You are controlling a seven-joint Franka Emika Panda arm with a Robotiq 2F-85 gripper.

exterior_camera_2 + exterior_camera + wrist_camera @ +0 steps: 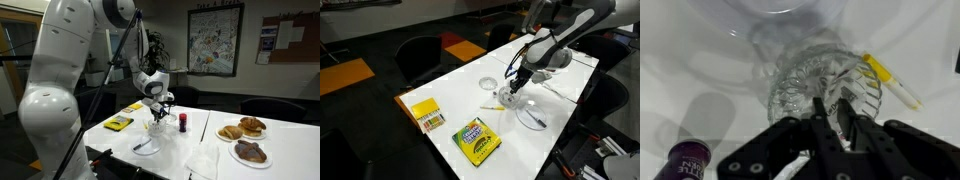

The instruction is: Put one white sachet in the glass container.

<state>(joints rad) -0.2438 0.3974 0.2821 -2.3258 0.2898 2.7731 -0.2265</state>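
In the wrist view's centre the tool [828, 112] is held over the glass [800, 88], opening above a white sachet [846, 136]; a yellow marker [890, 80] lies to its right.

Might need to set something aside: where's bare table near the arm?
The tabletop is bare between the crayon box and the glass lid, and between the yellow box and the round dish. It is crowded beneath the fingers: glass container, yellow marker, dark bottle.
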